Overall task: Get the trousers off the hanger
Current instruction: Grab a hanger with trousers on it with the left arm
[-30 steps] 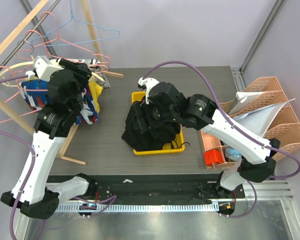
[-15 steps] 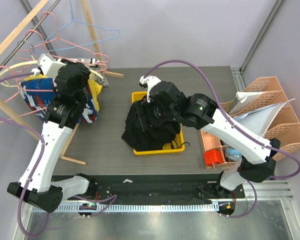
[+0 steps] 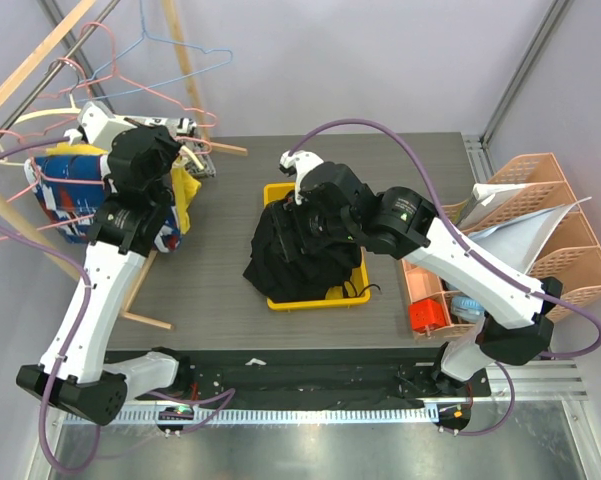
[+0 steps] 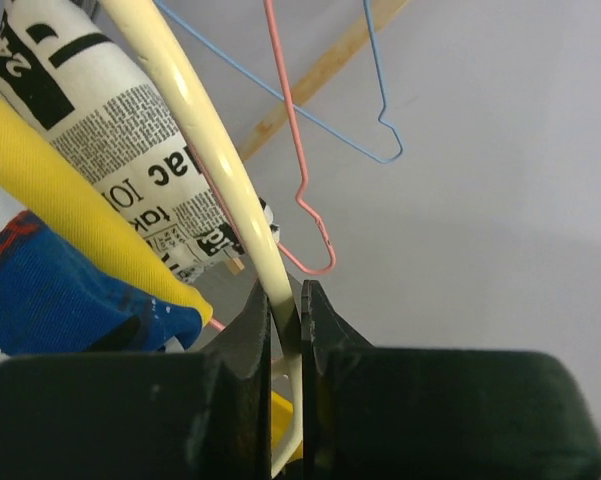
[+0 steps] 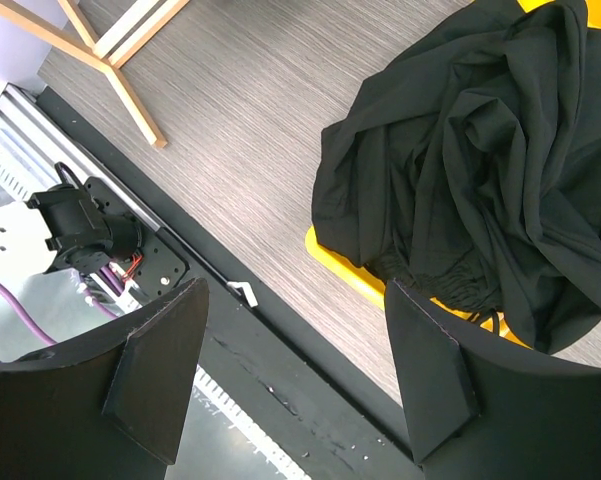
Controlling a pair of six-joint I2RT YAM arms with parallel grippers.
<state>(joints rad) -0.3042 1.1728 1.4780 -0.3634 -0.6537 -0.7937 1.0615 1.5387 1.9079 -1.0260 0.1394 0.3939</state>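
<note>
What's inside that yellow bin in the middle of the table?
A crumpled heap of black clothing fills the yellow bin, spilling over its left rim onto the table. The fabric covers the bin's floor, so anything underneath is hidden.

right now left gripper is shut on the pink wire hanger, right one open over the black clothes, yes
No. In the left wrist view the left gripper is shut on the cream hanger, not the pink wire hanger; the right gripper is open over the black clothes.
</note>
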